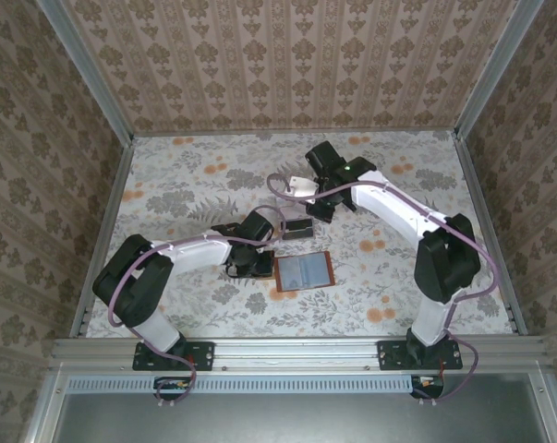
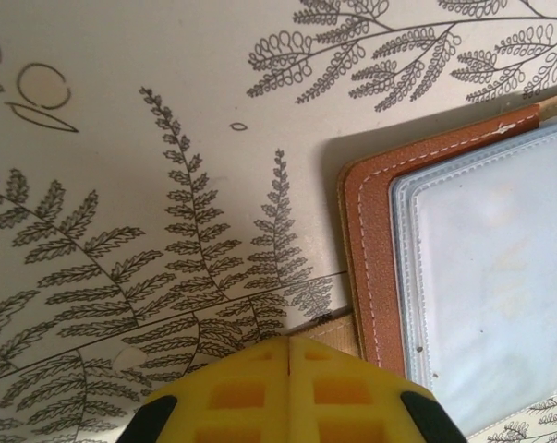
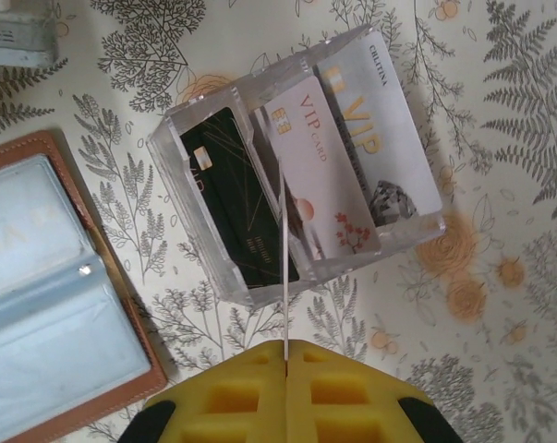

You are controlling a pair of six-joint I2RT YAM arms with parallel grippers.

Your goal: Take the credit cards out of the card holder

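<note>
**A:** Wallet, where?

**B:** Wallet (image 1: 303,271) lies open and flat about mid-counter (image 1: 186,185), a little toward the near edge. Brown leather border, pale clear pockets facing up. Faint print shows through one pocket in the right wrist view. Cannot tell whether a card sits in there.

**A:** Left arm?

**B:** Left fingers (image 2: 301,369) are low at the wallet's left edge. The yellow pads are closed flat together with no gap at the seam. The wallet's tan side tab (image 2: 326,321) runs in under their tips and is pinched there.

**A:** Right arm?

**B:** Right fingers (image 3: 301,378) hang over the clear tray (image 3: 250,83), pressed together on one thin card (image 3: 284,258). The card is edge-on to the lens, a pale line standing straight out from the seam. It crosses the tray between the dark card and the pinkish one.

**A:** Tray position and contents?

**B:** In the top view the tray sits just beyond the wallet, on its far-edge side, close but apart. Three cards are inside:
- Dark card (image 3: 236,203) in the left compartment.
- Pinkish VIP card (image 3: 320,175) next to it, past a divider.
- Pale VIP card (image 3: 380,129) on the right, partly overlapped by the pinkish one.

Cannot tell whether those last two share a compartment.
</note>
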